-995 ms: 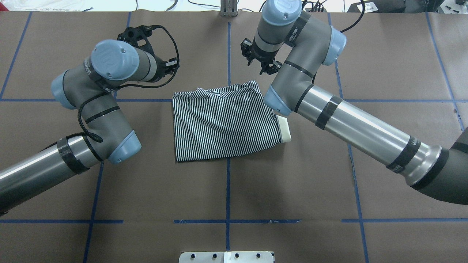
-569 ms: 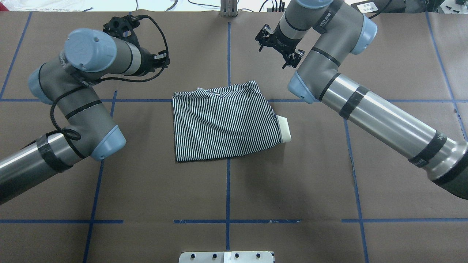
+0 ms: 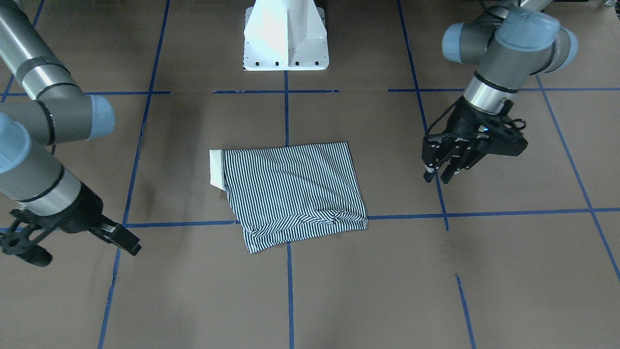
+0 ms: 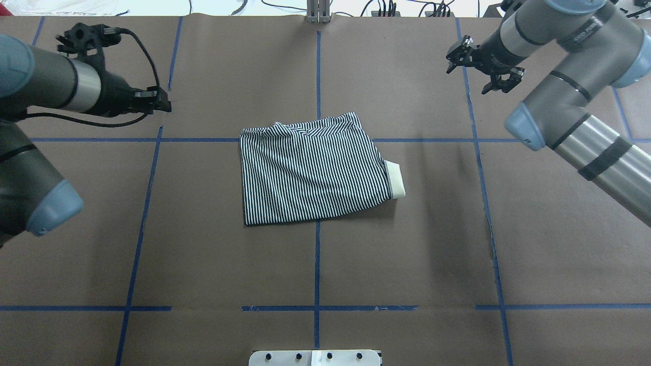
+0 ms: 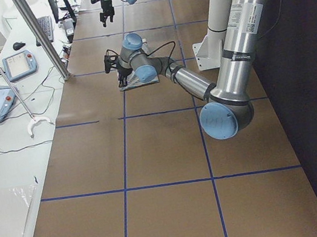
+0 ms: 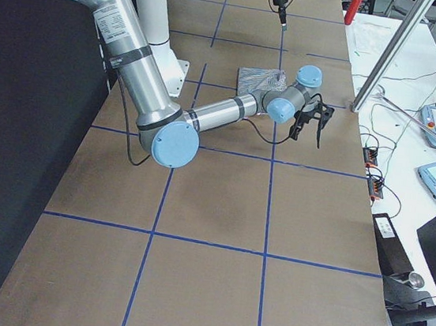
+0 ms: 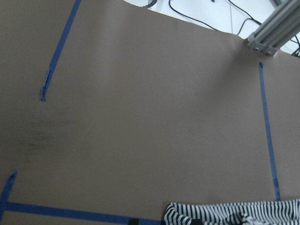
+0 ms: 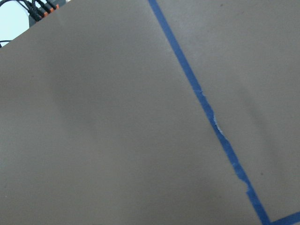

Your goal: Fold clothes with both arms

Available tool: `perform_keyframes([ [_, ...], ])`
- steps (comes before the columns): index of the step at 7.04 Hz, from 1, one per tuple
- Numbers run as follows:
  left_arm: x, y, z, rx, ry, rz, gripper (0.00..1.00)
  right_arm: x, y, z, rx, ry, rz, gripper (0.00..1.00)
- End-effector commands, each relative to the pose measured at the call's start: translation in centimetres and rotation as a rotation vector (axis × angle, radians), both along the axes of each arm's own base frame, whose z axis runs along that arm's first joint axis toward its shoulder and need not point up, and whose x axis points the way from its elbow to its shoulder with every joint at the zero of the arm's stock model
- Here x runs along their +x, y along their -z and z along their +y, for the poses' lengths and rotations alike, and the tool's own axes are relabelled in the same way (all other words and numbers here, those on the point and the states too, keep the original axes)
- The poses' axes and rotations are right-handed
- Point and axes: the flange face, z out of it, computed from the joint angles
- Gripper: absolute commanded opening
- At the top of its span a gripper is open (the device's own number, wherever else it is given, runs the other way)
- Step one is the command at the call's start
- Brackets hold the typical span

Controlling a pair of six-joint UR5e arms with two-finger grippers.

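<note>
you see the striped polo shirt (image 4: 313, 170) folded flat mid table (image 4: 203, 254), cream collar (image 4: 395, 179) at its right edge. left gripper (image 3: 438, 177) far left, fingers slightly apart. right gripper (image 4: 465, 81) far right, fingers spread. both well apart from the shirt.

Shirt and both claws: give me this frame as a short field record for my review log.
shirt: folded to a rough rectangle, flat on the table
cream strip: sticks out from under one side of the shirt
left claw: empty, apart from the shirt; part open
right claw: empty, apart from the shirt; open
fold: looks finished
</note>
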Motion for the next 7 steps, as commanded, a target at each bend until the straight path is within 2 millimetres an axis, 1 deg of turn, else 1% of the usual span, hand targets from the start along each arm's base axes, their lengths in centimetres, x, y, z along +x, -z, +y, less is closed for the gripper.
perform_keyframes([
  [1,-12.7,-8.2,-0.4,0.126,-0.098,-0.114,0.47,12.7,-7.0,2.5,0.086,0.057,0.017,1.0],
  [2,-18.2,-12.1,-1.1,0.172,-0.152,-0.158,0.48,18.0,-12.1,4.5,0.171,0.129,0.073,1.0],
  [3,-23.9,-16.0,-2.1,0.171,-0.16,-0.172,0.48,22.0,-17.4,6.6,0.237,0.218,0.142,1.0],
  [4,-27.5,-20.0,-2.6,0.178,-0.174,-0.218,0.47,26.2,-19.4,6.7,0.25,0.288,0.191,1.0],
  [5,-31.2,-22.2,-2.7,0.138,-0.123,-0.232,0.49,29.5,-20.8,7.5,0.256,0.368,0.22,1.0],
  [6,-33.8,-23.8,-2.3,0.095,-0.085,-0.243,0.49,29.8,-21.8,8.4,0.248,0.444,0.225,1.0],
  [7,-35.6,-22.6,-3.7,0.011,-0.077,-0.247,0.49,30.0,-21.9,8.7,0.234,0.451,0.225,1.0],
])
